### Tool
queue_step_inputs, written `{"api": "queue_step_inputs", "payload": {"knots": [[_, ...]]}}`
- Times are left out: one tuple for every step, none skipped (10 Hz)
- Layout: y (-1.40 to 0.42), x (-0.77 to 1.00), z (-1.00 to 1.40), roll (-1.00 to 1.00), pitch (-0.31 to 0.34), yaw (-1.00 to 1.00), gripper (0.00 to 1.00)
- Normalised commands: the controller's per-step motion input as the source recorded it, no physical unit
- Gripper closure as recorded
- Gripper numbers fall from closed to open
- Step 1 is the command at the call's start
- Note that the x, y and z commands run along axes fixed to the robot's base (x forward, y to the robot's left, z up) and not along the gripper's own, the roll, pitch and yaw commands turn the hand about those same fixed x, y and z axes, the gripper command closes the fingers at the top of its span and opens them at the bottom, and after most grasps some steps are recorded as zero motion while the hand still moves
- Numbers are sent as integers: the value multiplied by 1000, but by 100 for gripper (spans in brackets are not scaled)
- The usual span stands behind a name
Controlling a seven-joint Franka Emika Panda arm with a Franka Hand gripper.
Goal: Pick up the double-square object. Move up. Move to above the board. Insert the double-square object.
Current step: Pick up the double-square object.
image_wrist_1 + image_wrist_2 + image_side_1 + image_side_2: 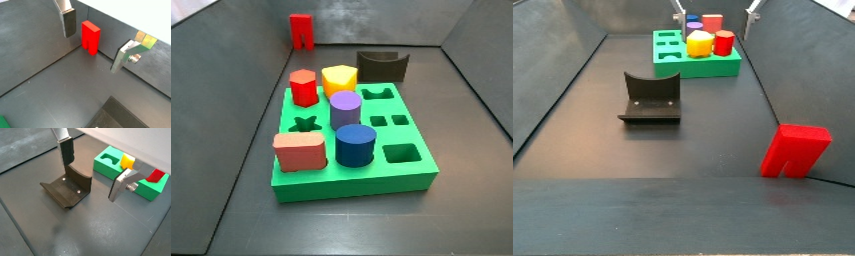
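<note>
Dark floor beneath open claw (pixel 92 45), double-square object (pixel 90 37) beyond.

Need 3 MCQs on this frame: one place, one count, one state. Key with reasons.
1. The double-square object stands:
A) in the board
B) on the floor
C) in the gripper

2. Pieces seated in the board:
A) three
B) five
C) seven

3. The gripper, above the floor facing the double-square object, is:
A) open, empty
B) shut on the object
C) shut on nothing

Key:
1B, it stands alone, off the board.
2B, red peg, yellow peg, purple peg, blue peg, salmon block.
3A, fingers apart, nothing between them.
</note>
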Motion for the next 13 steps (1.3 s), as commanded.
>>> {"api": "queue_step_inputs", "payload": {"knots": [[0, -14, -6, 0, -50, 0, 0], [517, -717, -240, -57, -150, -231, 0], [640, -877, -314, 0, -130, -151, 0], [640, -920, -289, 0, -134, -151, 0], [560, -914, -240, 0, -131, -217, 0], [511, -897, -180, 0, -127, -257, 0], [506, -894, -160, 0, -126, -266, 0], [506, -894, -157, 0, -126, -263, 0], [506, -871, -154, 0, -110, -271, 0], [531, -754, -140, -7, -94, -251, 0], [574, -614, -254, 6, -24, -289, 0], [509, -554, -297, 61, 0, -320, 0], [463, -563, -326, 27, -4, -334, 0]]}}
